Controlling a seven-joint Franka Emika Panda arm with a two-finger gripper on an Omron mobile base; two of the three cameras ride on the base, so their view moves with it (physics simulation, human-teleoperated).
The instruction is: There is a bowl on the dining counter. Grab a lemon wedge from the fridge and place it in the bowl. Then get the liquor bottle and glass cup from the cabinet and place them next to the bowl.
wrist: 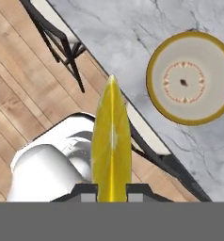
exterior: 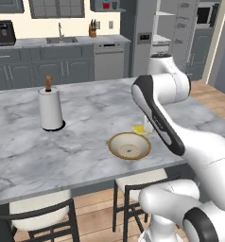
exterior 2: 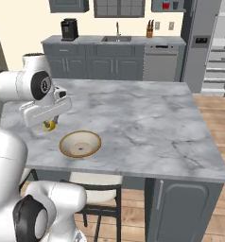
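Right now, scanning the left base view from the left, you have a paper-towel roll standing upright on the table, well apart from everything the task needs. Further right sits the bowl, empty, near the table's front edge. Just beyond its far-right rim you can see the lemon wedge, held above the table and partly hidden by the forearm.

Your claw is pinching the lemon wedge between its two tips; in the hand view the wedge stands edge-on between them, and the bowl lies off toward the upper right rather than straight ahead. In the right base view the wedge hangs under the hand just to the left of and behind the bowl.

So the wedge is beside the bowl, not over it, by my reading. If you release here, it probably lands on the marble and may roll or slide toward the front edge, where a chair and wood floor wait below. The bowl is shallow, so a drop onto the rim could bounce out too. Centre over the bowl and come low before letting go.
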